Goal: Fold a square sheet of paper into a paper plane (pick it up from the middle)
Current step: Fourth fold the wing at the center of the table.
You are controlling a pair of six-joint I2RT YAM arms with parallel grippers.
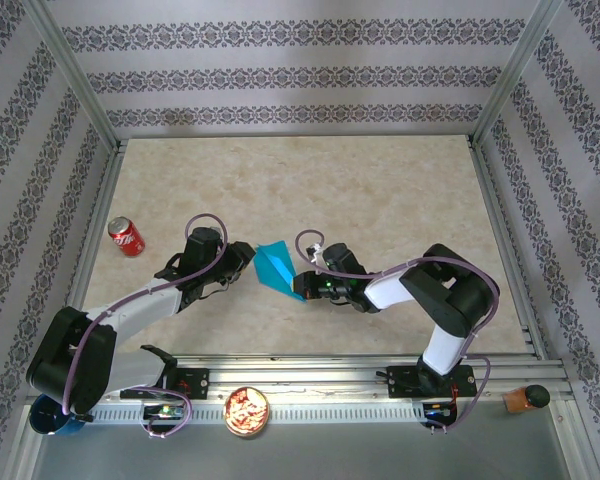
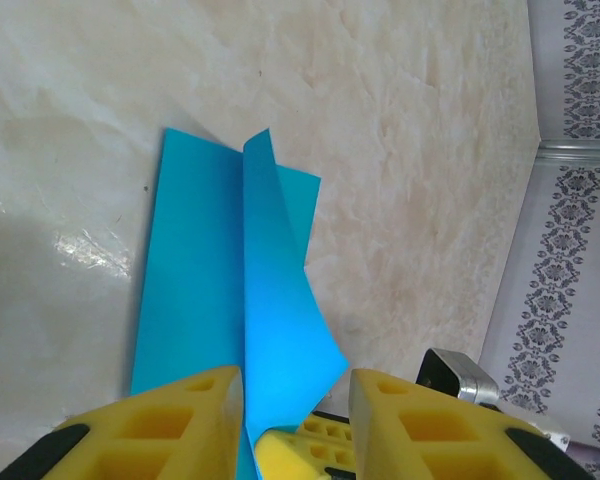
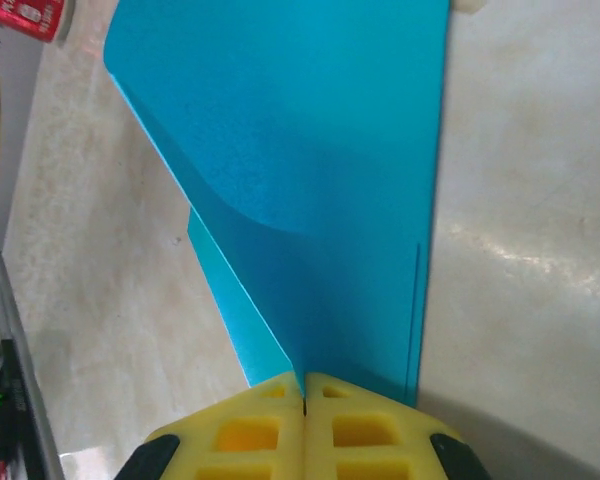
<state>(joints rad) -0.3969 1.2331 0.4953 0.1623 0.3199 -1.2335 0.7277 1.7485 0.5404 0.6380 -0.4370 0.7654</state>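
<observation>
Paper plane (image 1: 276, 265), half-folded, lies at the middle of the top view on a pale marbled table (image 1: 380, 190). The table is boxed in by walls (image 1: 280, 70) papered in grey floral stripes. At the left a red soda can (image 1: 126, 237) stands well apart from it.

The left gripper (image 1: 243, 256) hovers by the paper's left edge. In the left wrist view, the left gripper (image 2: 295, 385) has its jaws apart, and a raised flap passes between them; whether it touches them I cannot tell. The right gripper (image 1: 302, 291) has the lower right tip. In the right wrist view, the right gripper (image 3: 303, 385) has its jaws pressed together on the paper plane's edge.

Along the bottom edge, a dark blue cup (image 1: 55, 420) is partly hidden by the left arm. A round dish (image 1: 247, 411) holds something pinkish I cannot make out.

The paper is thin, smooth turquoise, creased lengthwise, with one layer curling. The fingers (image 2: 180, 420) are yellow blocks with hollow cells.
</observation>
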